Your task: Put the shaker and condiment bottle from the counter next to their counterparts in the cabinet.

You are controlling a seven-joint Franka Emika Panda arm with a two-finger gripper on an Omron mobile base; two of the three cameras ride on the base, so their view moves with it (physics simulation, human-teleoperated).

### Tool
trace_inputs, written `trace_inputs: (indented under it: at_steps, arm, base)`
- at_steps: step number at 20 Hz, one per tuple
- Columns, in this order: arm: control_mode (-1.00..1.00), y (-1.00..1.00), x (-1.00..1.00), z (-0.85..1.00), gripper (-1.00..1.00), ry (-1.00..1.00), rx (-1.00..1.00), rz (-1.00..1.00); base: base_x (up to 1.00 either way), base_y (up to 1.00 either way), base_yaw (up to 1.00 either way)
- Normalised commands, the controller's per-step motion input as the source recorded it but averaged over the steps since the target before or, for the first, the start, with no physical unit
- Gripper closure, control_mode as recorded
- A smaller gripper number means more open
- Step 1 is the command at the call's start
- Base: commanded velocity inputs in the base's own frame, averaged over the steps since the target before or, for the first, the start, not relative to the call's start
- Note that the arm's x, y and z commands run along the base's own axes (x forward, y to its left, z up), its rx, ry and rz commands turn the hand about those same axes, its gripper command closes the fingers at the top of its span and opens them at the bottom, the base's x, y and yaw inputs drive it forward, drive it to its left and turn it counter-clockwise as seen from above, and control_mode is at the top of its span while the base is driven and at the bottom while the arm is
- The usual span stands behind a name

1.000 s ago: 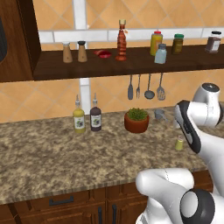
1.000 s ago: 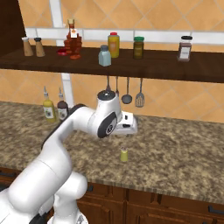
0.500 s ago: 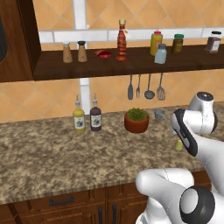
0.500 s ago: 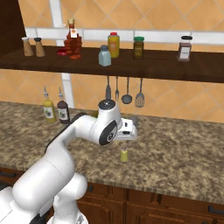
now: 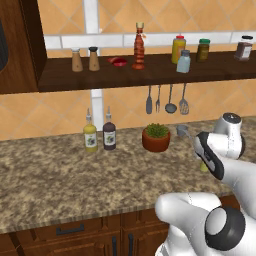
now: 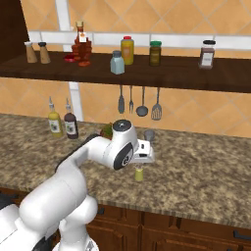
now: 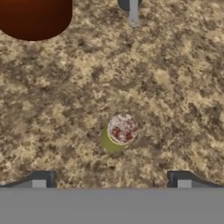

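The small yellow-green shaker [image 7: 118, 134] stands upright on the speckled granite counter [image 5: 50, 175]. My gripper [image 7: 111, 181] hangs above it, pointing down, open, with the shaker still ahead of the two fingertips [image 7: 41, 179] and nothing held. From the right base, the shaker [image 6: 139, 173] stands just under my hand [image 6: 142, 156]. From the left base, my hand hides most of the shaker [image 5: 203, 167]. The red-orange condiment bottle [image 5: 139, 46] stands on the dark wooden cabinet shelf [image 5: 150, 71], also seen from the right as the bottle [image 6: 81, 44].
A potted plant [image 5: 156, 137] and a small grey cup [image 5: 182, 131] stand behind the shaker. An olive bottle [image 5: 90, 136] and a dark bottle [image 5: 109, 134] stand to the left. The shelf holds a pale blue shaker [image 5: 183, 61], a yellow bottle [image 5: 178, 48] and wooden shakers [image 5: 76, 60].
My hand has come down over the shaker, with the jaws staying open. Nothing on the counter or shelf has moved.
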Motion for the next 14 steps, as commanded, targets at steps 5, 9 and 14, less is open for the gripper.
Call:
trace_inputs:
  at_steps: [5,9,14]
  arm:
    - [-1.00,-0.14,0.12,-0.21,-1.00,0.00,0.00,0.00]
    - [-1.00,-0.01,0.25,-0.11,-1.00,0.00,0.00,0.00]
    - [-1.00,-0.02,0.13,-0.09,-1.00,0.00,0.00,0.00]
  base:
    - [0.00,0.00,0.00]
    - [0.00,0.00,0.00]
    - [0.00,0.00,0.00]
